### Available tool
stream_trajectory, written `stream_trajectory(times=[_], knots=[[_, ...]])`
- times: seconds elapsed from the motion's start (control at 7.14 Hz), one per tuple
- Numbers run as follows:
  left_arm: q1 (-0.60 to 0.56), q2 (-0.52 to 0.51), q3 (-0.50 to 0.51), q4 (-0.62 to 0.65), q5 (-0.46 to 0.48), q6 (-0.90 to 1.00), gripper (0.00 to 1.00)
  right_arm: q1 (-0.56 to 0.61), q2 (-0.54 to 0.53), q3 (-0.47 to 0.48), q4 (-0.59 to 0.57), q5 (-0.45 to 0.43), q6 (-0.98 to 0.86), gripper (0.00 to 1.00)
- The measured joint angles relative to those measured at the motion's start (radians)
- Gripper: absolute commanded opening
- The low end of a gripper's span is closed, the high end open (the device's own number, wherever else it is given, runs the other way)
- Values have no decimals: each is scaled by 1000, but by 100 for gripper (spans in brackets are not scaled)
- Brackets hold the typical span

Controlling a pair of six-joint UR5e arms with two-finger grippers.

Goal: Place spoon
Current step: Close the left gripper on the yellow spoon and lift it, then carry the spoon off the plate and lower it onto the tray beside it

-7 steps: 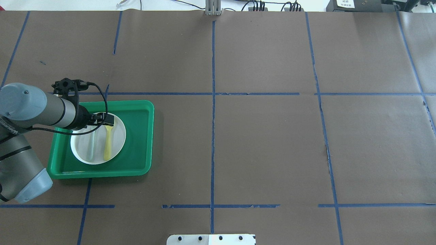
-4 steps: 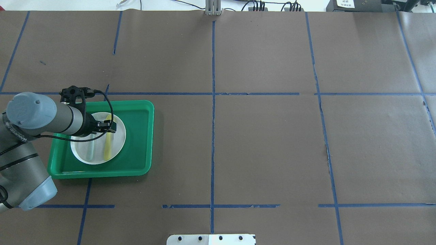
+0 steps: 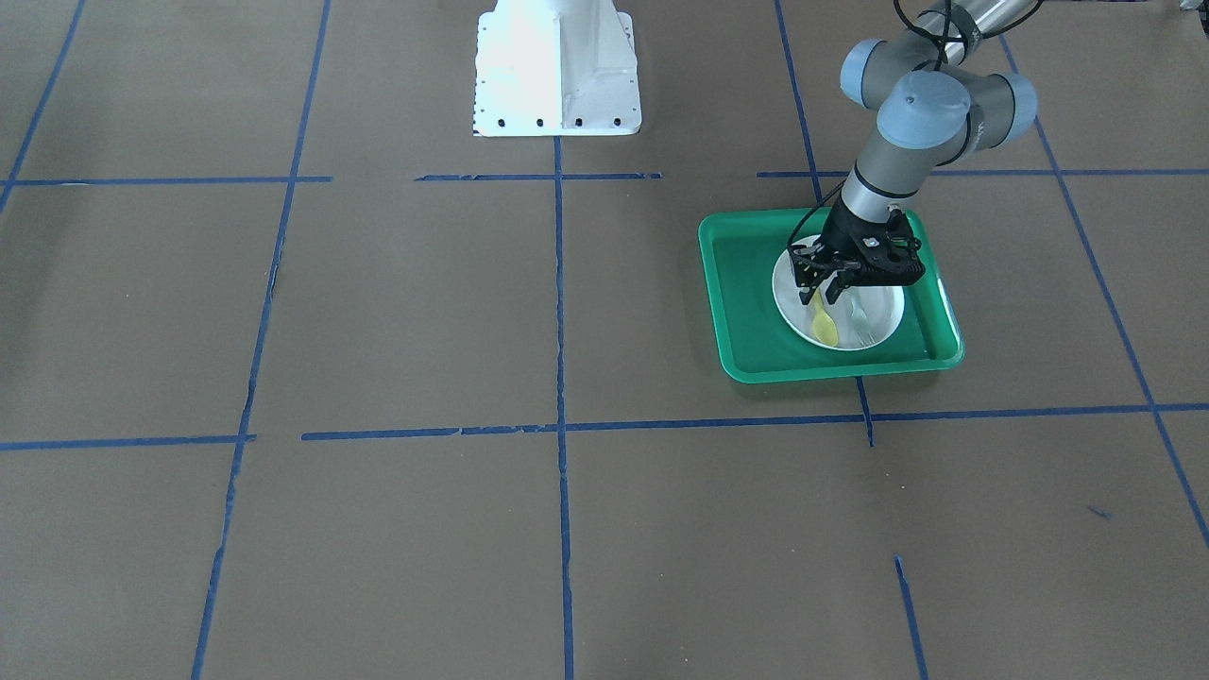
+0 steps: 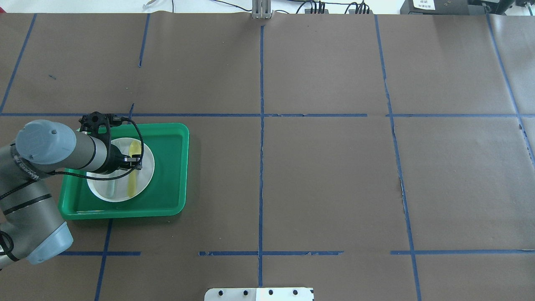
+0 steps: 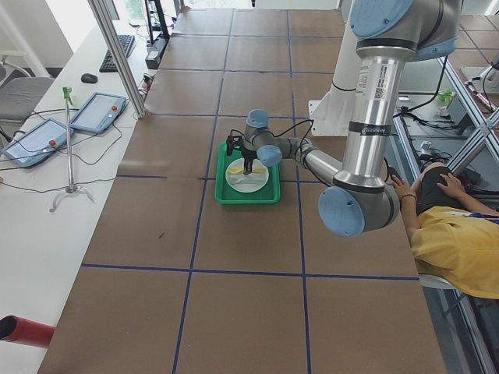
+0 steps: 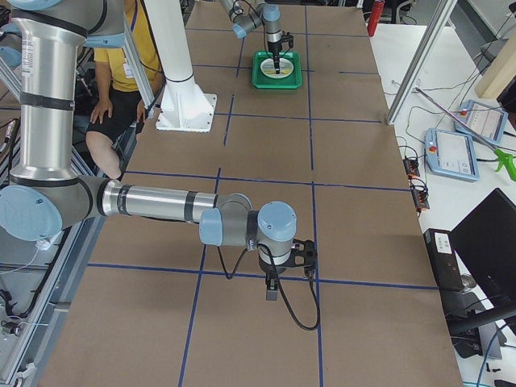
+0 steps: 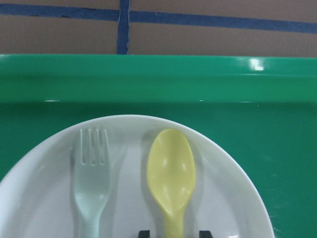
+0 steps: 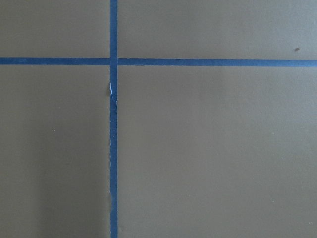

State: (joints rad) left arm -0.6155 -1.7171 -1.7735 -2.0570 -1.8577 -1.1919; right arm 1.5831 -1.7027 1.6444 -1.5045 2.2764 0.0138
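Left end effector (image 7: 174, 233) low over the white plate (image 7: 233, 198) in the green tray (image 7: 158, 74); its jaws stand apart, straddling the handle of the yellow spoon (image 7: 171, 173), which lies flat beside the fork (image 7: 91, 188), presumably to centre a pinch; right end effector (image 6: 272, 290) over the desk (image 6: 355, 210), open

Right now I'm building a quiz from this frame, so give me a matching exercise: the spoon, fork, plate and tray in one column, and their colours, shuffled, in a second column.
Things:
1. spoon
2. fork
3. plate
4. tray

Colours:
A. green
B. white
C. yellow
D. pale grey-green

Pairs: 1-C; 2-D; 3-B; 4-A
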Motion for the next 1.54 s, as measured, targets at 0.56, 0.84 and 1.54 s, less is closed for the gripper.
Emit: stream_trajectory(times=[0.56, 0.84, 1.54], knots=[[-4, -14, -19, 55, -4, 1, 0, 0, 0, 0, 0, 0, 0, 100], [-14, -15, -87, 126, -6, 10, 0, 0, 0, 0, 0, 0, 0, 100], [7, -183, -18, 246, -5, -60, 0, 0, 0, 0, 0, 0, 0, 100]])
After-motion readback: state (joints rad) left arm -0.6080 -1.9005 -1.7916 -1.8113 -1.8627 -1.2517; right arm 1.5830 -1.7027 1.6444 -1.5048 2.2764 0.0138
